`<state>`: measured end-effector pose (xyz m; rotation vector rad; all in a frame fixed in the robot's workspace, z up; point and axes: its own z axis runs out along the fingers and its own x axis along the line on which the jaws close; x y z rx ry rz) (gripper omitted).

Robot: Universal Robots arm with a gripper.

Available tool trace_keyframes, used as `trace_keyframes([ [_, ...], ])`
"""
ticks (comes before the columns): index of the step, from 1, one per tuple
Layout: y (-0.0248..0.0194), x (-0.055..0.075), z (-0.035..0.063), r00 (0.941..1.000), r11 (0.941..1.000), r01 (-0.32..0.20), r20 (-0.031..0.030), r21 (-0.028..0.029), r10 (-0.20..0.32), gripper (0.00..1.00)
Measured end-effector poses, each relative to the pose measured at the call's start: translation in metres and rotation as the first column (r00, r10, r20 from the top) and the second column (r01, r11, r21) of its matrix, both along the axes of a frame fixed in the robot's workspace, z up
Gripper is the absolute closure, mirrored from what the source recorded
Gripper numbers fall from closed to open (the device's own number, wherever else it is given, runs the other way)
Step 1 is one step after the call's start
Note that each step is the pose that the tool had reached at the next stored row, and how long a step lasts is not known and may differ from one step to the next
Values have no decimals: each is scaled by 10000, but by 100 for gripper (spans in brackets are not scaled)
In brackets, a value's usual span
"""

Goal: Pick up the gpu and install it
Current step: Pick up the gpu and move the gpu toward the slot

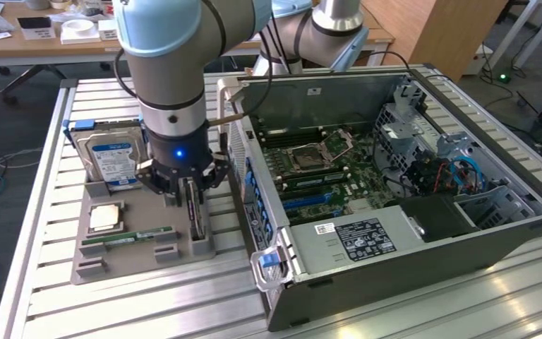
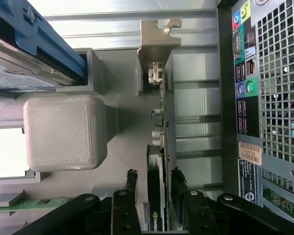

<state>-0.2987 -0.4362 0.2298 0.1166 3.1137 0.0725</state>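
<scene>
The gpu (image 1: 197, 224) is a thin dark card standing on edge in a slot of the grey holder tray (image 1: 121, 265), just beside the open computer case (image 1: 497, 233). My gripper (image 1: 191, 198) hangs straight down over the card. In the wrist view the gpu (image 2: 159, 142) runs between the two black fingers (image 2: 131, 178), its silver bracket (image 2: 156, 39) at the far end. The gripper (image 2: 154, 172) is open, astride the card, with a gap showing on at least one side. The motherboard (image 1: 318, 169) lies exposed inside the case.
On the tray also sit a hard drive (image 1: 111, 159) with a blue-white label, a square processor (image 1: 106, 217) and a green RAM stick (image 1: 130, 236). The perforated rear panel of the case (image 2: 279, 98) stands close beside the card. A raised grey tray block (image 2: 66, 132) is on the other side.
</scene>
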Motion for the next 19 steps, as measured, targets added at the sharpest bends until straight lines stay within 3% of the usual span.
trace_keyframes([
  [19,-2,9,-14,10000,10000,1,0,0,-1,58],
])
